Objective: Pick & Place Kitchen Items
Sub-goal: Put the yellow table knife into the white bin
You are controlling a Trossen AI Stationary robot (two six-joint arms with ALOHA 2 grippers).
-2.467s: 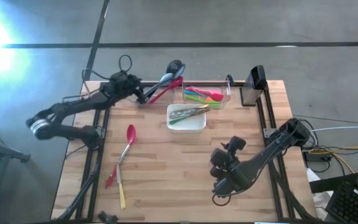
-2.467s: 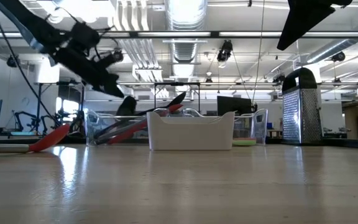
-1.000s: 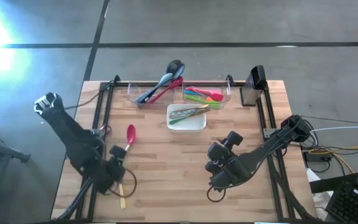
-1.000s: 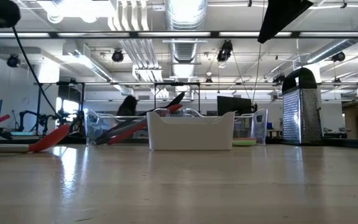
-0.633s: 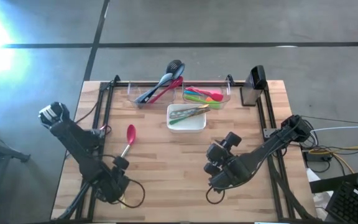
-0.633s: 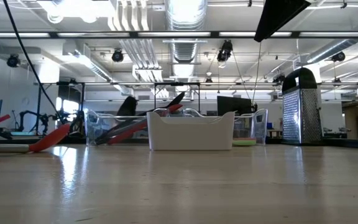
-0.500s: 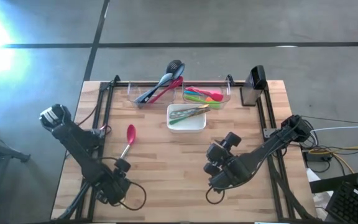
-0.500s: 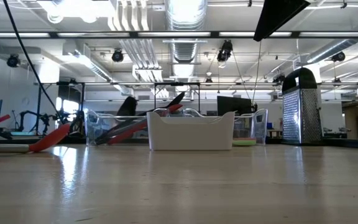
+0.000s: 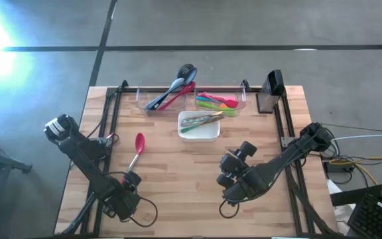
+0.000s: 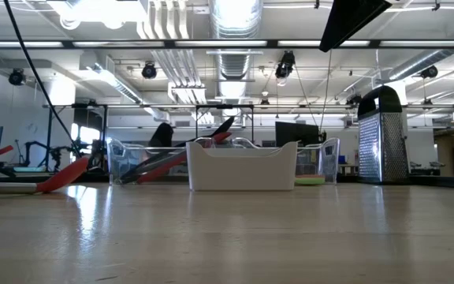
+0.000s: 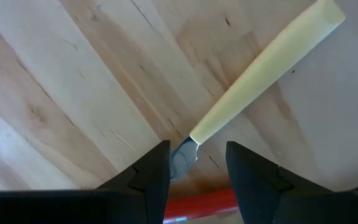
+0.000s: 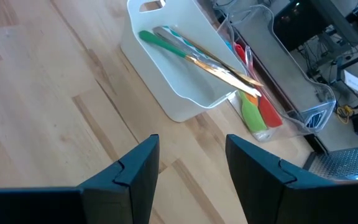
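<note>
I see the dish (image 9: 199, 125) mid-table, just before two bins (image 9: 192, 98); a spoon (image 9: 138, 145) lies to its left; the grater (image 9: 270, 91) stands at the far right.

So the high cam looks down at a slant on the whole table (image 9: 178, 172). The low one sits at tabletop level, facing across to the far edge. The left wrist cam is really close to the wood; the right wrist cam looks toward the white dish (image 12: 179, 74), also seen from the high and low cams.
</note>
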